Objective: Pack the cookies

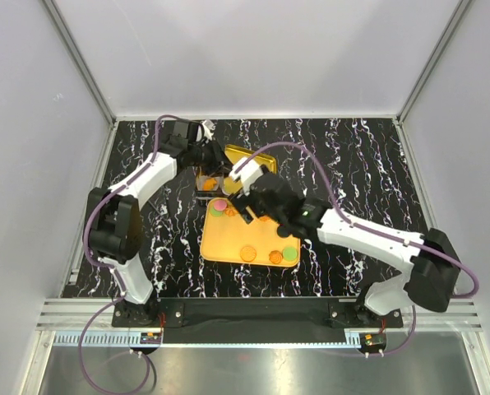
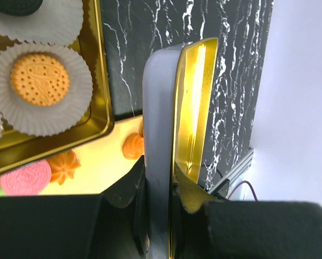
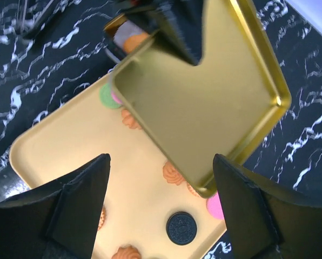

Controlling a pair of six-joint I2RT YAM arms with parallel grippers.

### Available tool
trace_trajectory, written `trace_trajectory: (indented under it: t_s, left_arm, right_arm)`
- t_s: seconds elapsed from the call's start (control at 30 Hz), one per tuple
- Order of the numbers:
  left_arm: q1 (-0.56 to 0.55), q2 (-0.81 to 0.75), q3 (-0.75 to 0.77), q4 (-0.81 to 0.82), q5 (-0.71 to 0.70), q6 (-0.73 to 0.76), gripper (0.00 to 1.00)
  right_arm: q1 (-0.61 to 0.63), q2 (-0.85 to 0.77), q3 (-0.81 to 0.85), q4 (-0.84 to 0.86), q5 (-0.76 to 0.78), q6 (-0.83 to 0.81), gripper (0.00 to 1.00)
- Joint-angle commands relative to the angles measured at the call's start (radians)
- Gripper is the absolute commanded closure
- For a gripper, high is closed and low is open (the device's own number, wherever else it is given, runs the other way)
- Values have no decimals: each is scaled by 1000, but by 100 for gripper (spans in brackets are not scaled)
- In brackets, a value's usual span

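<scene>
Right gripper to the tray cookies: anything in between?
Yes. The gold tin lid, clamped in the left gripper, hangs between the right gripper and a strip along the tray's far edge. The black cookie near the tray's edge is exposed.

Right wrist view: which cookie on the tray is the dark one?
The round black embossed cookie low in frame, just below a corner of the gold lid. The others showing are orange swirls, pink or green.
</scene>
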Motion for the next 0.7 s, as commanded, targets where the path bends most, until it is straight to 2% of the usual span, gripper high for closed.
trace_trajectory:
  t_s: [0.0,0.23,0.33,0.53,0.67]
  left_arm:
    - [10,-80,-12,15,60,2,100]
    - [15,-125,-54,10,73,2,100]
    - [15,-142,-77,19,79,-2,100]
    - [21,-156,-89,15,99,2,100]
    - [24,-166,-97,15,106,7,99]
  right_arm:
    - [92,60,8,63,175,-173,16]
    - [141,202,45,169,388,-330,15]
    - [141,242,45,262,412,-400,15]
    - [149,322,82,338,450,-517,25]
    - [149,334,83,370,465,-551,41]
